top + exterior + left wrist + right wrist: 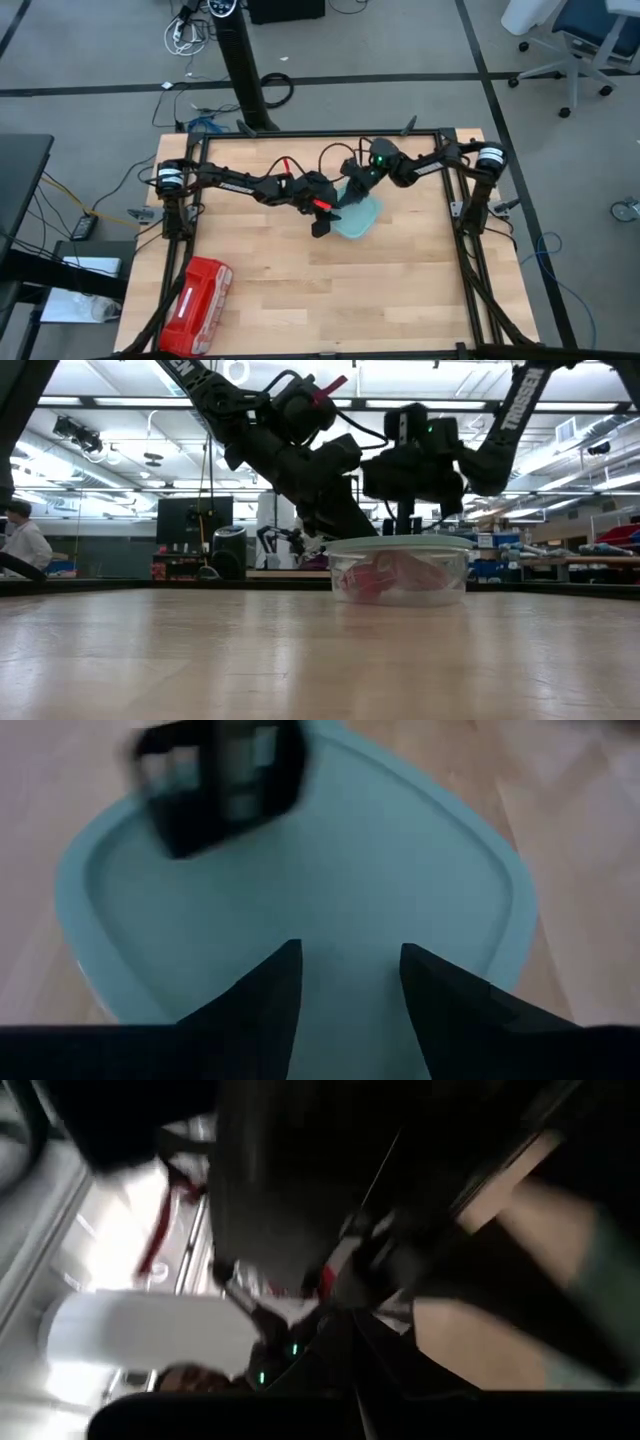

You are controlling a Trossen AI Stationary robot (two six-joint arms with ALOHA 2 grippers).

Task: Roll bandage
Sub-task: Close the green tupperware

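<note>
So your bandage (pixel 375 577) is sitting inside the clear plastic container (pixel 400 585) in the middle of the table (pixel 400 300). From the low view you can see it through the wall as a pinkish-red bundle, with the teal lid (pixel 362 215) on top of the container.

Your left gripper (pixel 350 975) is right over that lid, fingers spread apart with nothing between them; the left wrist view just shows teal lid in the gap. From above, the left arm reaches in from the left side and its tip sits at the lid's left edge.

Your right gripper (pixel 352 183) is at the far edge of the lid, coming in from the right. Its fingers are closed up tight, and I can't see anything gripped in them. The right wrist view is mostly dark arm parts, so no help there.

There's also a red plastic case (pixel 197 304) down at the near left corner of the table, well apart from everything.
</note>
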